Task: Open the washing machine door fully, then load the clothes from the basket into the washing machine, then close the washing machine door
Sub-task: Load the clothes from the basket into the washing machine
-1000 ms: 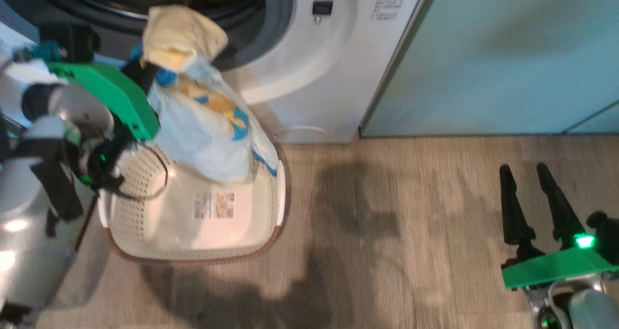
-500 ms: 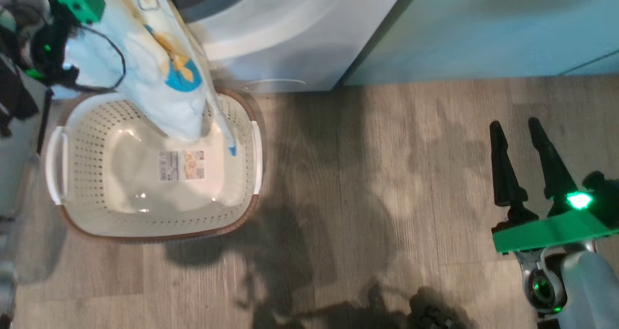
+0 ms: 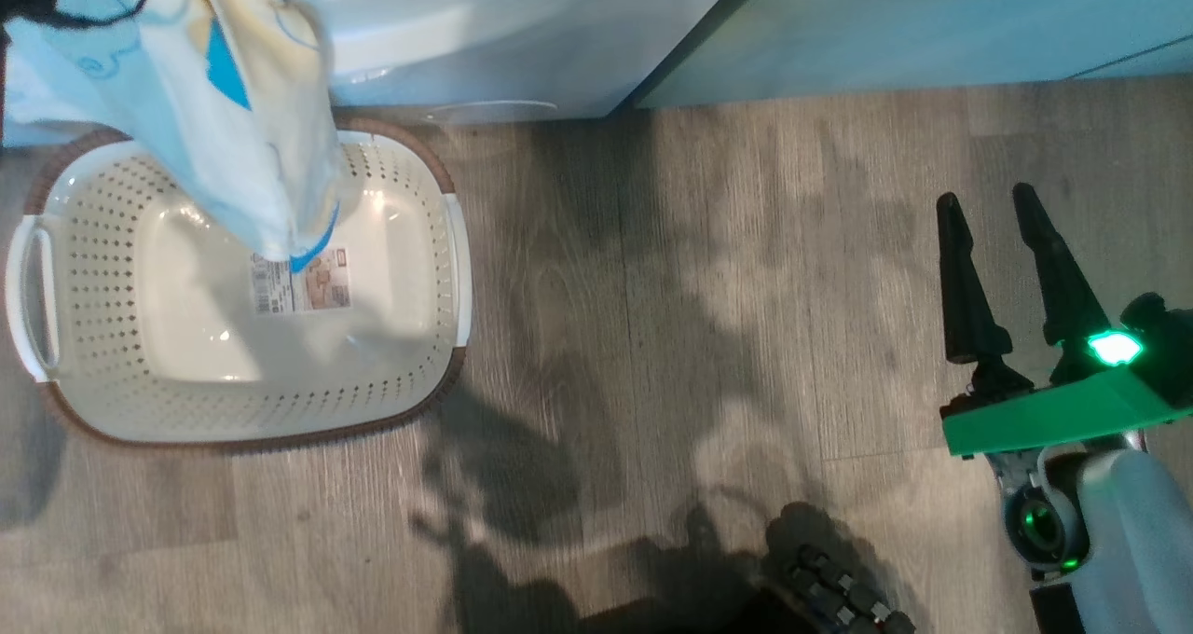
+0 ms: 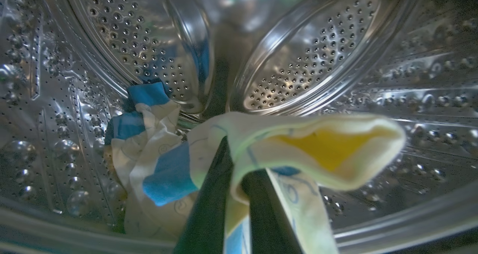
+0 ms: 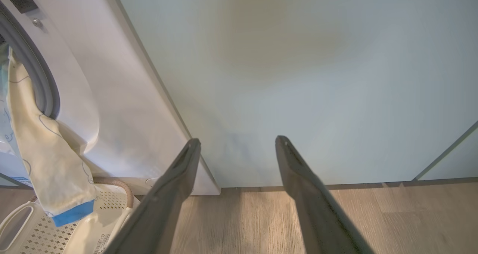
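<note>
Steel drum (image 4: 306,59): the inside of the washing machine (image 3: 485,37), with the left fingers (image 4: 211,209) reaching into it.
Left fingers: pressed together, clamped on the top fold of the yellow garment (image 4: 317,149).
Yellow garment: its long axis runs from the drum out over the grey ring (image 5: 46,93) and down the machine's front. The blue-trimmed tail hangs over the basket (image 3: 233,443), which stands just in front of the machine.
Second garment (image 4: 149,145): already lying low in the drum.
Coming move: probably deeper into the drum, so the tail clears the ring before release.
Right fingers (image 3: 965,280): spread wide and empty, well away from the machine and facing the green cabinet (image 5: 298,59).
Nearer arm: left.
</note>
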Available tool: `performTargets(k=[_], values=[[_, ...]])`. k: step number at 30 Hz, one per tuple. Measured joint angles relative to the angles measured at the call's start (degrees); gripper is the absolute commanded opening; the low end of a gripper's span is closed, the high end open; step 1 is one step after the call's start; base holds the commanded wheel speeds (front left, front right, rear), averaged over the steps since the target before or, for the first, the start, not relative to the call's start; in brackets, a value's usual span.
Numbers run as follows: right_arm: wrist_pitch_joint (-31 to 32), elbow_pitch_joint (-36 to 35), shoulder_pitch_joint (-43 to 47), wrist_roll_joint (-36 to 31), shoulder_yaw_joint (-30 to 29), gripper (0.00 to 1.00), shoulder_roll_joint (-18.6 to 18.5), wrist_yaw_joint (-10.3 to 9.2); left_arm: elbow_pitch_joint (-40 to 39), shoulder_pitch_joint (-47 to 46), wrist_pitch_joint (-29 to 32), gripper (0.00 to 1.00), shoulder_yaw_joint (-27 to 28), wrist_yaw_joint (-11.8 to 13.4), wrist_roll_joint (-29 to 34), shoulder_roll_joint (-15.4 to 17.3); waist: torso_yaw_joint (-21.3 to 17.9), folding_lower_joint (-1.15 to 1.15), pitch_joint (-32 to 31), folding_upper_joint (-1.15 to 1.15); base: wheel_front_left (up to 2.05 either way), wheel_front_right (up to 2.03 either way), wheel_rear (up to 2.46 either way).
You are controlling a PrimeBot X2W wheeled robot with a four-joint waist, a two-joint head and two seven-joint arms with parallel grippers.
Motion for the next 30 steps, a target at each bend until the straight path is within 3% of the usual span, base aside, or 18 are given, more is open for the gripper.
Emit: performTargets(k=[18, 24, 30], values=[[0.0, -0.3, -4.03, 0.3, 1.86, 1.0, 0.05, 0.0, 11.07, -14.24, -6.8, 0.0, -2.15, -1.11, 2.74, 0.05, -1.3, 0.0, 6.13, 0.0, 0.0, 0.0, 0.0], [0.0, -0.38, -5.75, 0.63, 2.58, 1.0, 0.07, 0.0, 10.91, -16.88, -7.06, 0.0, -0.89, -0.43, 3.22, 0.68, -2.15, 0.0, 7.59, 0.0, 0.0, 0.0, 0.0], [0.0, -0.49, -6.17, 1.02, 2.59, 1.0, 0.07, 0.0, 5.02, -17.92, -7.48, 0.0, 3.56, 0.13, 4.12, 1.34, -3.15, 0.0, 8.83, 0.0, 0.0, 0.0, 0.0]])
